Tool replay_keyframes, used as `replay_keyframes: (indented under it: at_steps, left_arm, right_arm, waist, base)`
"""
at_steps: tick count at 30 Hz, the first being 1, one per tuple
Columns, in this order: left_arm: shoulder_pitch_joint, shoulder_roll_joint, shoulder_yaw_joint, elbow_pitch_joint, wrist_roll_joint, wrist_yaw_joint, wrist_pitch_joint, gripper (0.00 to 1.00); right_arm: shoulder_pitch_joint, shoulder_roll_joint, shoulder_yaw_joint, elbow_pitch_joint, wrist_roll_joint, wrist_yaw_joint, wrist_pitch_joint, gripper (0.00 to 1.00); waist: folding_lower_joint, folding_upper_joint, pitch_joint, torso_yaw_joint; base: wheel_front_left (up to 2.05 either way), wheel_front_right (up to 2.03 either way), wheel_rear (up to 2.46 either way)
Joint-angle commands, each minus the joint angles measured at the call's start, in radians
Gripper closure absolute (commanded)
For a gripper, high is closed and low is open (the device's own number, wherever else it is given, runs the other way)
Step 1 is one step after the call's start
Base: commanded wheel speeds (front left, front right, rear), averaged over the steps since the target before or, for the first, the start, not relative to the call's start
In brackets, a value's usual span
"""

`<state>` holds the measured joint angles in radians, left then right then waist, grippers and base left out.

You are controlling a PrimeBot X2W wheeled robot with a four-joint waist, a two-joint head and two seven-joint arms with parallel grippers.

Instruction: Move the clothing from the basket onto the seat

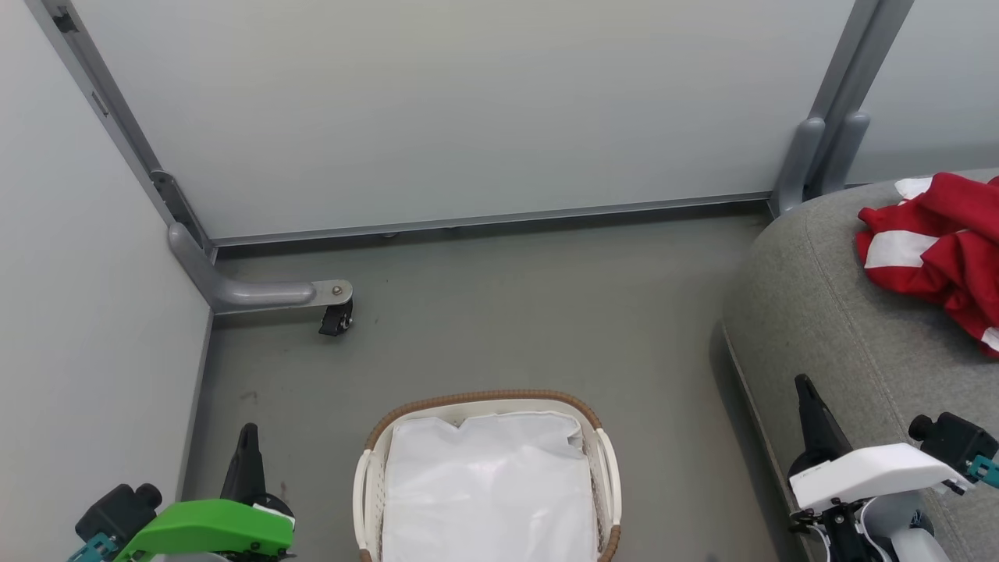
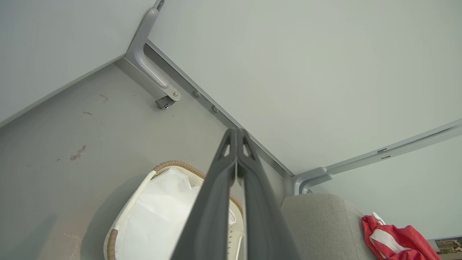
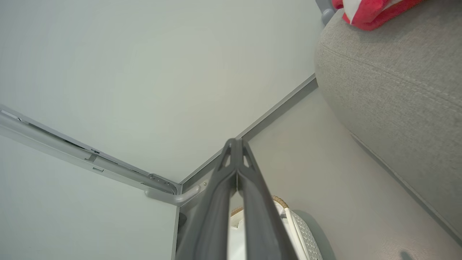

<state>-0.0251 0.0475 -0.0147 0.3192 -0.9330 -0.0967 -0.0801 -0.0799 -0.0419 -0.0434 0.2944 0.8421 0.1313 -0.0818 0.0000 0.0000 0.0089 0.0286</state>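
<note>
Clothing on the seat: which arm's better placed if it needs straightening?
Right, probably. The right gripper is at the edge of the seat, on the same side as the clothing; the left gripper sits across the basket, near the wall. Both are shut and empty.

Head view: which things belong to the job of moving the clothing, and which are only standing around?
For the job: clothing, lying on the seat; basket.
Just around: white liner inside the basket; partition wall; wheeled foot of the partition.
</note>
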Motion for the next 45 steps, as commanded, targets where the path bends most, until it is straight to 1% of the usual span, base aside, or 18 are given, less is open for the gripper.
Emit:
replay_keyframes:
  at_steps: [1, 20, 45]
  left_arm:
    - [-0.03, 0.003, 0.009, -0.017, -0.031, -0.005, 0.007, 1.0]
    - [-0.049, 0.003, 0.046, -0.035, -0.227, -0.015, 0.063, 1.0]
    - [-0.07, 0.004, 0.086, -0.054, -0.437, -0.025, 0.125, 1.0]
  right_arm:
    - [-0.023, -0.007, -0.005, -0.018, 0.038, 0.0, 0.009, 1.0]
    - [-0.025, -0.008, -0.026, -0.029, 0.259, 0.0, 0.066, 1.0]
    - [-0.031, -0.009, -0.048, -0.04, 0.496, -0.001, 0.127, 1.0]
  waist:
    - [0.0, 0.0, 0.0, -0.001]
    - [0.0, 0.0, -0.001, -0.007]
    - [0.0, 0.0, -0.003, -0.016]
  base:
    - [0.0, 0.0, 0.0]
    - [0.0, 0.0, 0.0]
    - [0.0, 0.0, 0.0]
